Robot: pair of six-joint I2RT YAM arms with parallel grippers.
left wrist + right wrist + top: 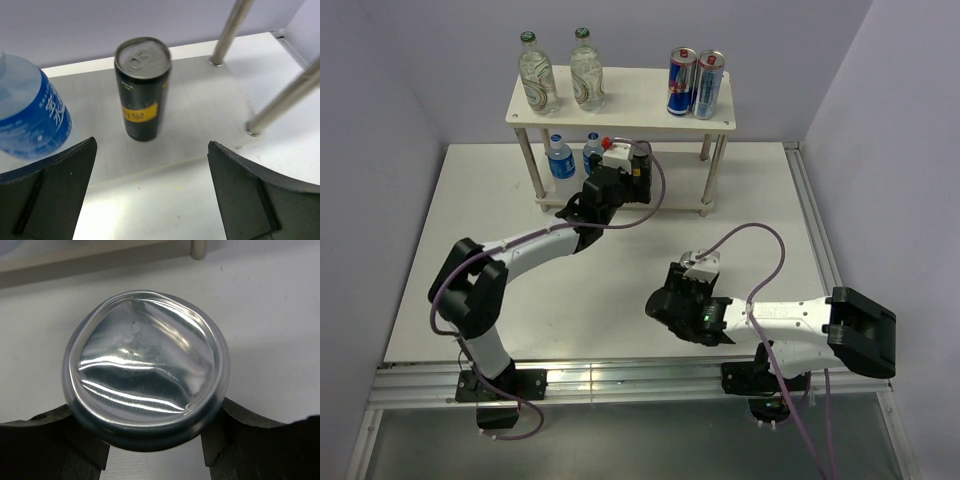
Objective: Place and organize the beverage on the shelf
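**Grippers up close: seven drinks shelved, eighth in hand**

Left gripper (152,170) first: you have its jaws spread wide and holding nothing, with both dark fingers (55,190) at the near edge of the lower tier. Just ahead of them a short dark can (142,95) with a yellow label stands upright on that board, touching neither finger. A blue-labelled water bottle (30,115) is close on its left.

Shelf (620,100) count from overhead, left to right:
- Top tier: two clear green-capped bottles (537,75) side by side at the left end. Two tall blue-and-silver cans (695,85) at the right end; they are part of your set.
- Lower tier: two water bottles (560,158) at the left. The dark can sits next to them, but the left wrist hides it from above.

Right gripper (155,450): you have it clamped on a can (145,365) out on the open table (570,300), well apart from the shelf. Only its dented silver end shows, with no tab and no label, so I cannot confirm which can it is. My judgement is that it is the second short one.

Progress, as judged: seven of eight drinks are placed and grouped by kind. Left for you: carry the held can to the lower tier and set it upright beside its twin. Watch the thin legs (280,100) at the right.
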